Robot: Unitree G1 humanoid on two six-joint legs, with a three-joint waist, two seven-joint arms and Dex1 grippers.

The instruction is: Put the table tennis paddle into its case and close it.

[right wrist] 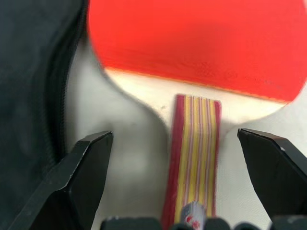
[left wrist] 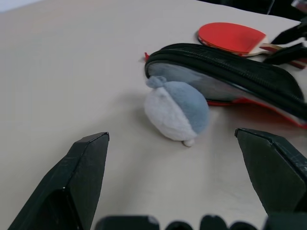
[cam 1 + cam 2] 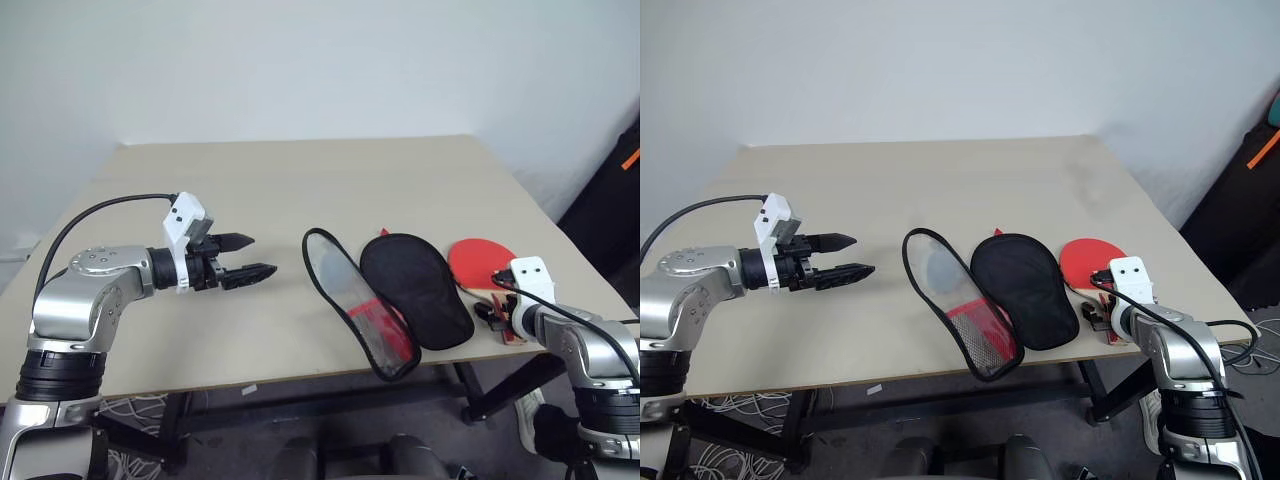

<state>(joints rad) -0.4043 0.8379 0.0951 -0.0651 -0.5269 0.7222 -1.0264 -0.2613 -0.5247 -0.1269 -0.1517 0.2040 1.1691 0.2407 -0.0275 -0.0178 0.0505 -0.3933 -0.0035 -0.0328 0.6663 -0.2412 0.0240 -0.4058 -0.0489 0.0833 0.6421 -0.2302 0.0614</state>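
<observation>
From the head view, I see my left gripper (image 3: 243, 258) hovering with jaws spread and empty, well apart from the case (image 3: 385, 300), which lies unzipped and splayed, ready to receive. My right gripper (image 3: 497, 311) sits low at the table tennis paddle (image 3: 478, 262). My left wrist view shows a grey plush blob (image 2: 176, 109) ahead of the jaws, beside the case. My right wrist view shows the striped handle (image 1: 194, 160) lying between wide-open jaws, lined up, I judge, for a grasp.
</observation>
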